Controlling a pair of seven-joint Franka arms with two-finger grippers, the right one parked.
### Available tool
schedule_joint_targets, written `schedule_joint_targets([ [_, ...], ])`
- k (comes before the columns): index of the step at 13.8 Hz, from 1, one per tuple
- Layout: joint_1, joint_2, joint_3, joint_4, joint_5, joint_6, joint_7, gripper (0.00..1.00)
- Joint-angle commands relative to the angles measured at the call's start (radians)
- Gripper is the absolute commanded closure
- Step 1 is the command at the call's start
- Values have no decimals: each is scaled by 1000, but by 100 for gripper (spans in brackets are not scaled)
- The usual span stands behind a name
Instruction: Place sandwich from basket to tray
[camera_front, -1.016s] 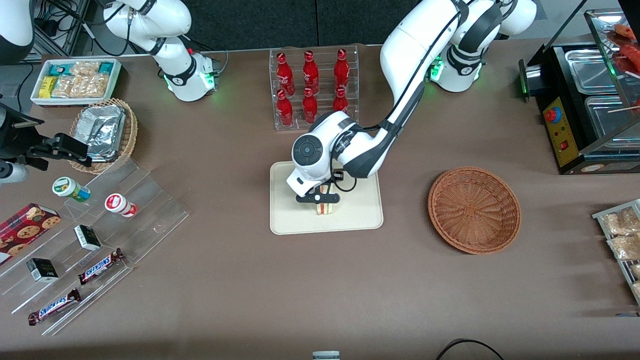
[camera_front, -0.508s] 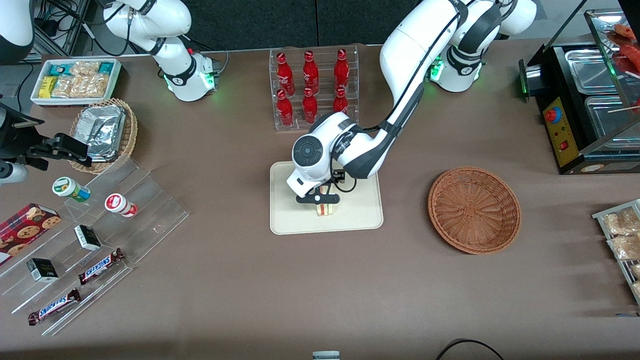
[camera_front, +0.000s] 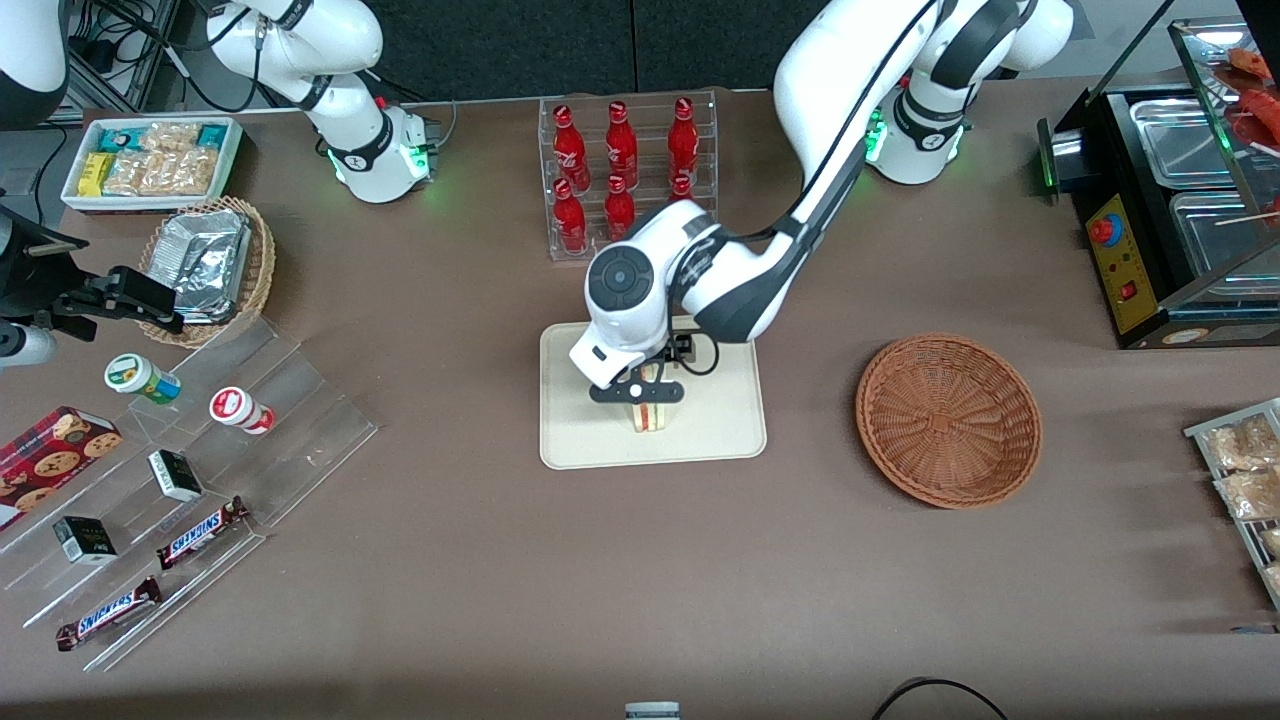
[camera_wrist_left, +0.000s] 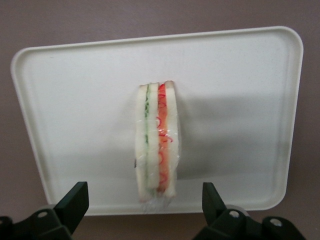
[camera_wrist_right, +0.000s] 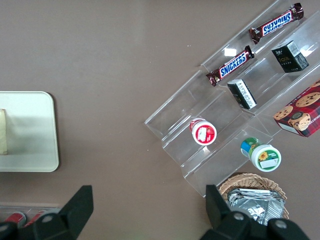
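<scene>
The hand (camera_wrist_left: 144, 210) hangs spread and empty directly above the sandwich (camera_wrist_left: 156, 142), which stands on edge on the tray (camera_wrist_left: 75, 100), long axis crossing between the fingers (camera_wrist_left: 75, 200); judged released, straight-up retreat clears. The basket (camera_front: 948, 420) sits well aside on the counter.

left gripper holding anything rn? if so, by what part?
Nothing. The gripper is open above the tray, its fingers apart and clear of the sandwich, which stands on the tray. The basket holds nothing.
</scene>
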Motion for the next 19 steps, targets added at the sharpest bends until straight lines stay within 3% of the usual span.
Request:
schedule_joint_targets([
  [1, 51, -66, 16, -17, -2, -67, -7, 0],
  [5, 175, -145, 17, -78, 1, -94, 39, 0],
  [12, 379, -303, 16, -184, -9, -167, 279, 0],
  [17, 532, -494, -18, -351, -8, -192, 569, 0],
  [19, 589, -527, -29, -346, -8, -292, 707, 0],
])
